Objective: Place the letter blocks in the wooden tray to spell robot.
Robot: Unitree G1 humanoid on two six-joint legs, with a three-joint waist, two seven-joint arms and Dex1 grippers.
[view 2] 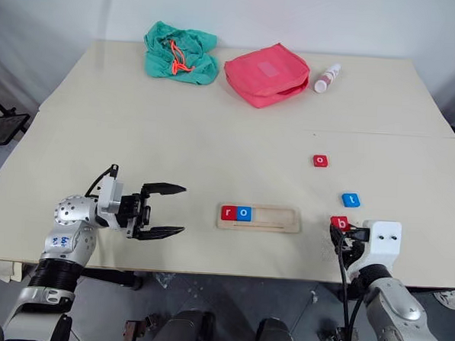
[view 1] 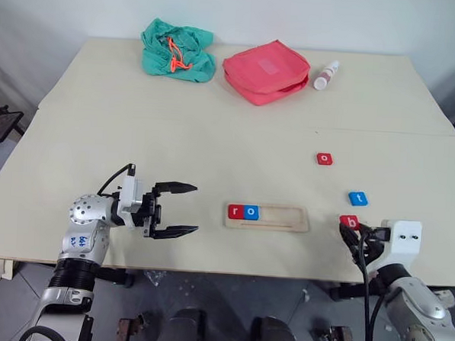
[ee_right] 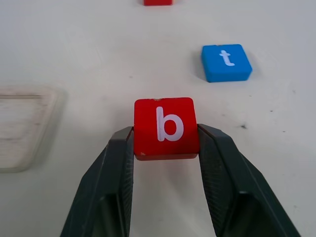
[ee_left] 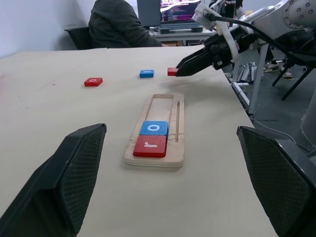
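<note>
Pinching red b block (ee_right: 165,127) in right hand (ee_right: 166,148), beside wooden tray (view 1: 286,219)

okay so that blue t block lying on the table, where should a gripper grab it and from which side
Take the blue t block by two opposite side edges, coming from above with the jaws straddling it. It lies flat, face up, with open table all round, and its straight, parallel sides suit a pinch across its width.

A pale table (view 1: 176,137) carries the wooden tray (view 1: 286,219), loose letter blocks (view 1: 324,159) and a red pouch (view 1: 265,71).
</note>
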